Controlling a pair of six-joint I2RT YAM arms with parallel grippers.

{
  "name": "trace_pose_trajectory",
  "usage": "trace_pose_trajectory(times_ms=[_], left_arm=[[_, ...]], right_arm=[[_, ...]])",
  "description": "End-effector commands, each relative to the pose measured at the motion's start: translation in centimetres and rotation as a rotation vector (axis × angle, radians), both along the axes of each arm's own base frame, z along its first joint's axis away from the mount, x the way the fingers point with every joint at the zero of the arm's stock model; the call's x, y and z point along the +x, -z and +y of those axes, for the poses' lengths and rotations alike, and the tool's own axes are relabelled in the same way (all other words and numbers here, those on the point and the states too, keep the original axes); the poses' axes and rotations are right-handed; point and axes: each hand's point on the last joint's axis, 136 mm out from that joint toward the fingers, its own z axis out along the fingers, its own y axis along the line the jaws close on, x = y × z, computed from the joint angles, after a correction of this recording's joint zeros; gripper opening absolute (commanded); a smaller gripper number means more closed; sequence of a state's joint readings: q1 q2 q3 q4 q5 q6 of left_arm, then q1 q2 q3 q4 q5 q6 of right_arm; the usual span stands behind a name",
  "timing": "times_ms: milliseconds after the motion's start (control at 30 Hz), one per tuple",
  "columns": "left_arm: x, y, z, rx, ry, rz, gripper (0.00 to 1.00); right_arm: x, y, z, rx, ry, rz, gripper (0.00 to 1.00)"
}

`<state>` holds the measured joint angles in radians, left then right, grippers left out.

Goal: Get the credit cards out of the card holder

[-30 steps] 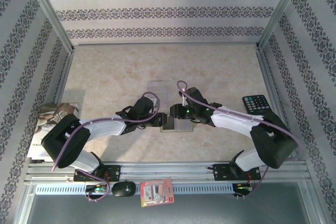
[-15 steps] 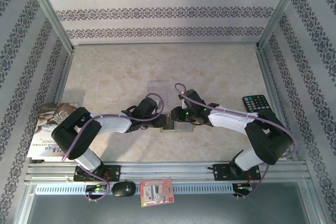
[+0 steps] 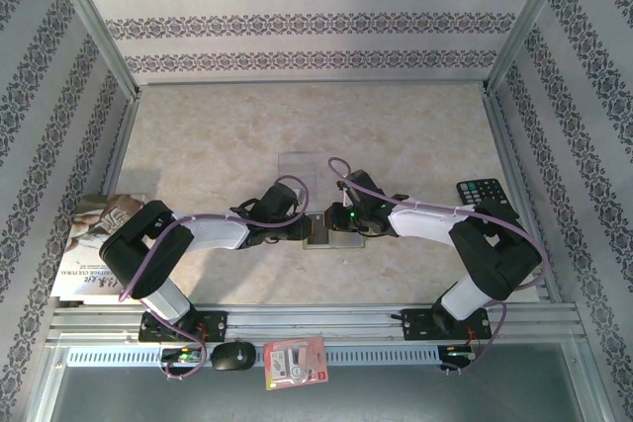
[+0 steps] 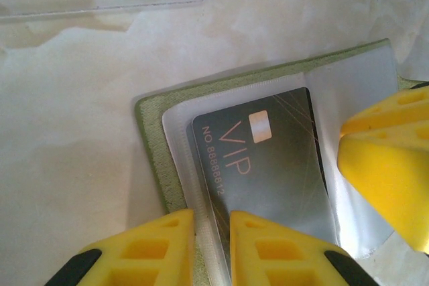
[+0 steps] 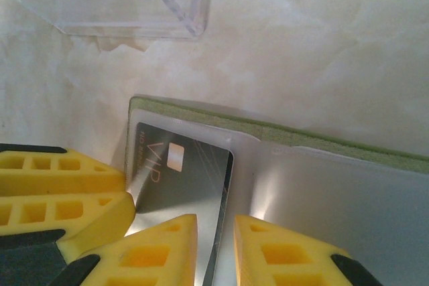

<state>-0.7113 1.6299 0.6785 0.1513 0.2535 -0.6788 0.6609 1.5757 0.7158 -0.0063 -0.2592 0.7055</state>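
At the tips of the left gripper [image 4: 212,227], the two yellow fingers stand only a thin gap apart. They are set on one end of the open card holder [image 4: 151,155]. The edge of its clear pocket runs into that gap, but whether it is pinched I cannot tell. The right gripper [image 5: 216,227] is just beside it, with its fingers also nearly together over the other end of the dark card [image 4: 268,165] marked VIP; if they hold anything is not sure either. The card lies inside the clear pocket. The green holder lies flat near the middle of the table [image 3: 396,126]. A clear plastic box [image 3: 300,162] stands just behind it. Further out, a calculator [image 3: 480,192] lies at the right and a book [image 3: 94,239] at the left edge.
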Motion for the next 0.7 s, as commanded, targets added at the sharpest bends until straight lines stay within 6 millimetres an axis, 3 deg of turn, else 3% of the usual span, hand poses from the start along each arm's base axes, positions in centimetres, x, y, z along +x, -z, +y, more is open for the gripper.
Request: trace_pose_trajectory(times_ms=[0,300,433,667], left_arm=[[-1.0,2.1,0.6,0.022,-0.01,0.079,0.19],[-1.4,2.6,0.6,0.009,-0.022,0.102,0.19],[-1.4,2.6,0.6,0.006,-0.023,0.103,0.2],[-1.4,2.3,0.5,-0.003,-0.026,0.101,0.21]], right_arm=[[0.0,0.3,0.0,0.043,0.016,0.023,0.2],[-0.2,1.3,-1.1,-0.003,0.044,0.047,0.15],[-0.4,1.4,-0.9,-0.015,0.025,0.042,0.18],[-0.1,-2.7,-1.1,-0.055,-0.018,-0.137,0.34]])
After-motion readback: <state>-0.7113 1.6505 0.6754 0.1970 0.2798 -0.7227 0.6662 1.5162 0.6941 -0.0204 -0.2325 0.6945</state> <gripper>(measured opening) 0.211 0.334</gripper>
